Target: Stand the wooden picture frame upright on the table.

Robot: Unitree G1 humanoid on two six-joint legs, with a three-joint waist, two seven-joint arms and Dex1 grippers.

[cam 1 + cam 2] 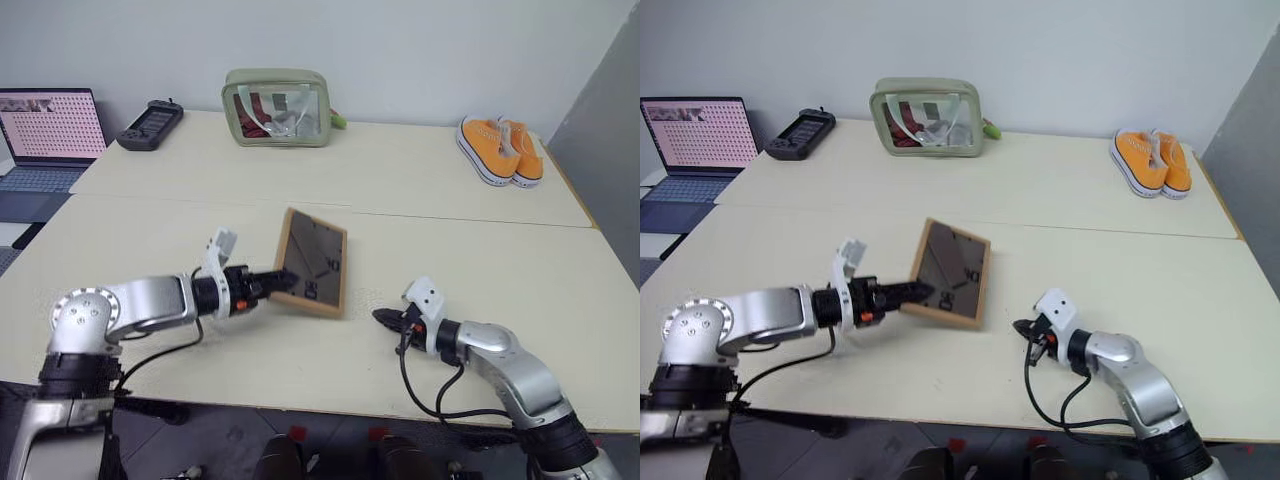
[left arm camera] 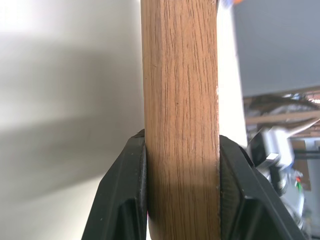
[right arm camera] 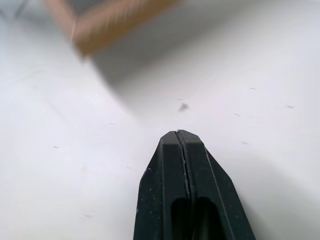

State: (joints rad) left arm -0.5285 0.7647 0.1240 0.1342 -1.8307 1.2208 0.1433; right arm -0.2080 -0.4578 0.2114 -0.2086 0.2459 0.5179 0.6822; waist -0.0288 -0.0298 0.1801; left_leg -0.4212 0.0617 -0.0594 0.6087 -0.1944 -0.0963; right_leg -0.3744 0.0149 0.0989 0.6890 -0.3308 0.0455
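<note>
The wooden picture frame (image 1: 314, 263) is tilted up off the table (image 1: 480, 250), its dark grey side with black marks facing me. My left gripper (image 1: 281, 280) is shut on the frame's left edge. In the left wrist view both black fingers (image 2: 125, 200) clamp the light-wood edge (image 2: 181, 120). To the frame's right, my right gripper (image 1: 384, 318) lies low over the table, shut and empty, with its fingertips (image 3: 178, 137) pressed together. A corner of the frame (image 3: 107, 22) lies beyond them.
At the back stand a green clear-sided pouch (image 1: 278, 107), a pair of orange shoes (image 1: 500, 150) on the right, a black handheld device (image 1: 150, 125) and an open laptop (image 1: 45, 140) on the left. A seam (image 1: 400, 213) joins two tabletops.
</note>
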